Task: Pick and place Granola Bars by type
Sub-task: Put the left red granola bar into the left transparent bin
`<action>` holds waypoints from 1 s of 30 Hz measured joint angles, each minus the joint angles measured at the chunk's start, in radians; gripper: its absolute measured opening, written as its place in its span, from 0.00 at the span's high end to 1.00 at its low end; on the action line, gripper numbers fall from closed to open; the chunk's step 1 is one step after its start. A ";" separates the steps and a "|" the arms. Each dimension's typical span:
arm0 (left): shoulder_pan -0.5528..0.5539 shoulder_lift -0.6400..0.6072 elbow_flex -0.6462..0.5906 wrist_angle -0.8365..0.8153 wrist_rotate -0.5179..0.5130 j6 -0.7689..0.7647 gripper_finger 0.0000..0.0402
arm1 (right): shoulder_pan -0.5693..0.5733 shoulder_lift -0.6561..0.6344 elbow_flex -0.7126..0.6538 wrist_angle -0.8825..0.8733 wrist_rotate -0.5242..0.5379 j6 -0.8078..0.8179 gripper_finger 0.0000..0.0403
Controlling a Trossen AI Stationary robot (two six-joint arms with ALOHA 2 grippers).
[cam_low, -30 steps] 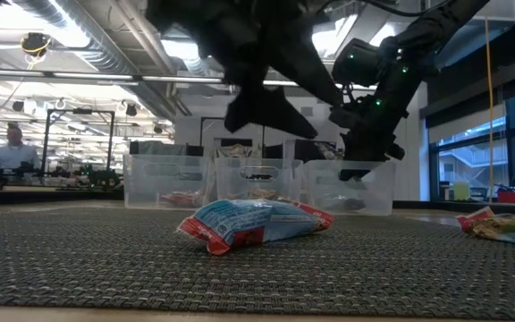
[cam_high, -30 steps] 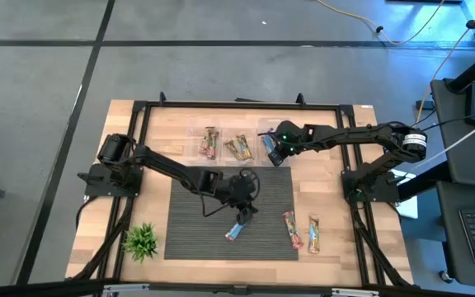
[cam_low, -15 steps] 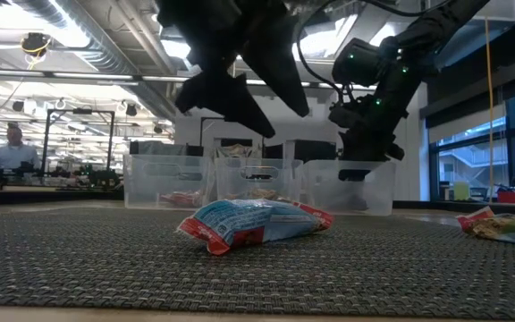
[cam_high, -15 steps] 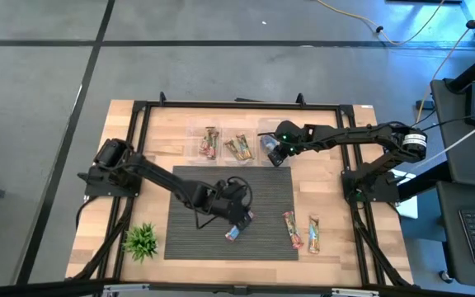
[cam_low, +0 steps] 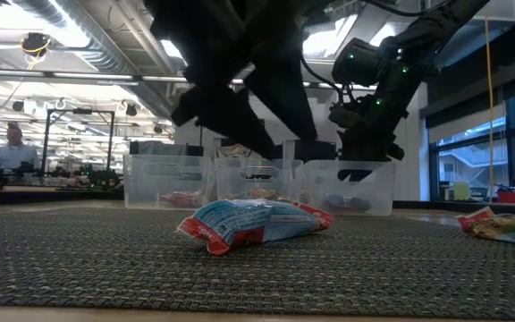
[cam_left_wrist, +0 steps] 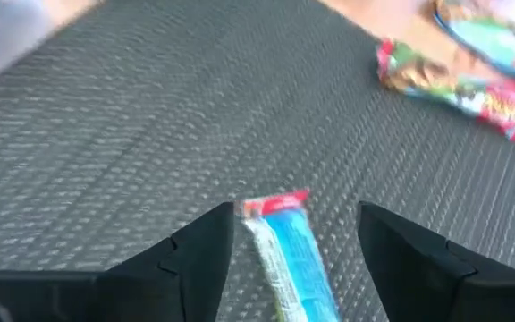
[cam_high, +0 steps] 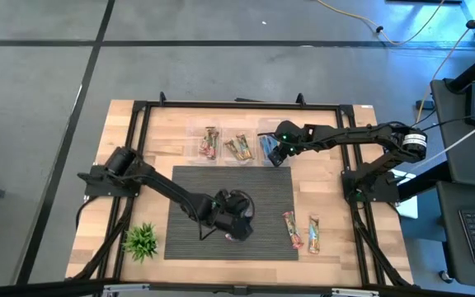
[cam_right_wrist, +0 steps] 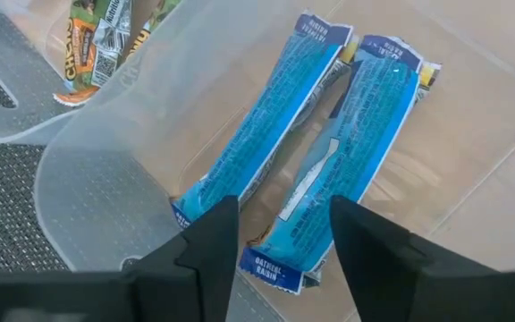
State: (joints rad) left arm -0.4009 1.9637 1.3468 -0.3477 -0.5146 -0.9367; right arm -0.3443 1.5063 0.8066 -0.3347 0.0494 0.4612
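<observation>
Mat; blue bar lengthwise between pincer fingers.

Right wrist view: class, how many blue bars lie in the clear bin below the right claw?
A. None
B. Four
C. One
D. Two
D. Two blue bars, one and another, lie side by side in the clear bin, just beyond the open right claw.
</observation>
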 joint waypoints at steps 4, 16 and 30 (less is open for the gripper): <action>-0.012 0.063 0.062 -0.044 0.014 0.022 0.43 | 0.000 0.000 0.000 0.000 0.000 -0.001 0.55; -0.016 0.126 0.117 -0.131 0.063 -0.033 0.44 | 0.000 0.000 0.000 -0.003 0.000 -0.032 0.55; -0.017 0.197 0.122 -0.115 0.111 -0.071 0.44 | 0.000 0.000 0.000 -0.003 0.000 -0.053 0.55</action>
State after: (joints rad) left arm -0.4175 2.1605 1.4689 -0.4622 -0.4034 -1.0076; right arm -0.3443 1.5059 0.8062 -0.3377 0.0498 0.4085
